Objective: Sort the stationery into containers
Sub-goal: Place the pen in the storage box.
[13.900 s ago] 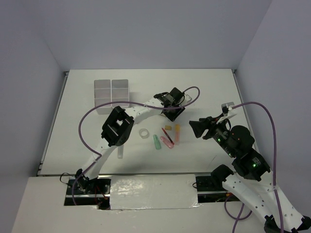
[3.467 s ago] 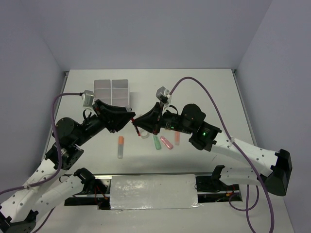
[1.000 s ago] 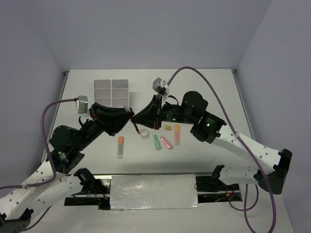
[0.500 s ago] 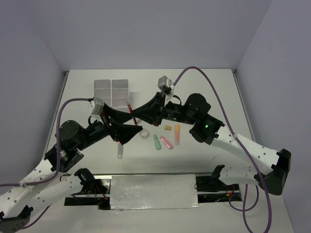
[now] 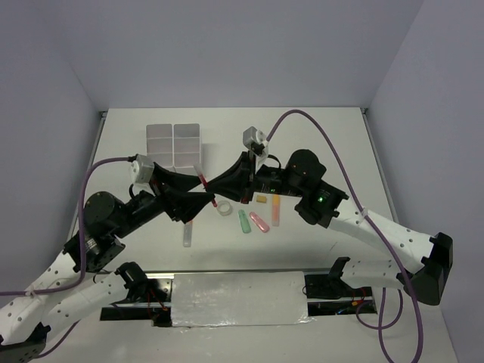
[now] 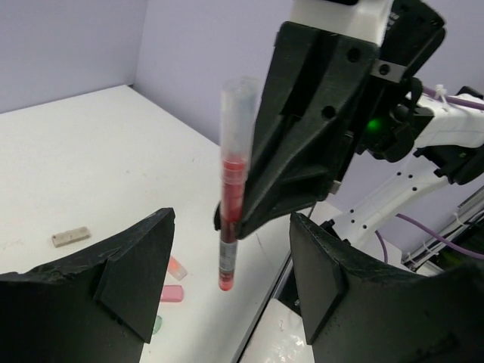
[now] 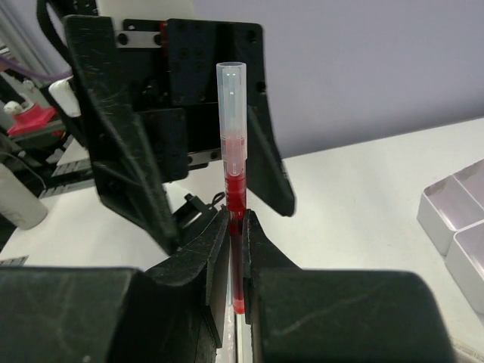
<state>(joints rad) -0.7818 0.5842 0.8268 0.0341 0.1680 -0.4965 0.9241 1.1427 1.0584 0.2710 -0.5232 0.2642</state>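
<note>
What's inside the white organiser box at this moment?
No stationery shows in the organiser box compartments visible from above; the left arm covers part of the near-left one.

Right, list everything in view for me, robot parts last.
Organiser box: one, white, six compartments, far left of the table.
Pen: one, clear with red ink, gripped in the right arm's jaws, off the table.
Tape ring: one, clear, mid-table.
Green marker: one, right of the ring.
Pink marker: one, beside the green one.
Orange marker: one, rightmost of the three.
Block: one, beige, just beyond the pink marker.
Pale stick: one, partly hidden under the left arm.
Table: one, white.
Left arm: one, black and white, jaws open either side of the pen.
Right arm: one, black and white, jaws shut.
</note>
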